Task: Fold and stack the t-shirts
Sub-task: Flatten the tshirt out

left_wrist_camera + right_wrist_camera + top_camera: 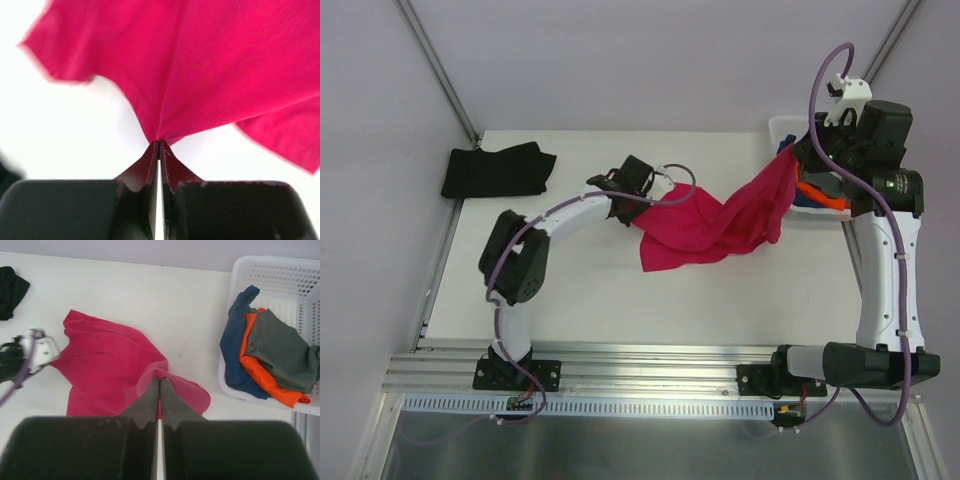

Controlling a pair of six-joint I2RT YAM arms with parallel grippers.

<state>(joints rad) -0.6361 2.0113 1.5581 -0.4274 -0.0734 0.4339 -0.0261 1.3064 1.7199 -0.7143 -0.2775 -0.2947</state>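
Note:
A crimson-pink t-shirt hangs stretched above the table between both arms. My left gripper is shut on its left edge; in the left wrist view the cloth fans out from the pinched tips. My right gripper is shut on the shirt's raised right end, where a fold bunches at the tips. A black t-shirt lies folded at the table's far left corner. Blue, orange and grey t-shirts lie heaped in the basket.
The white lattice basket stands at the table's far right corner, partly hidden behind the right arm. The left arm reaches across the left half of the white table. A metal rail runs along the near edge.

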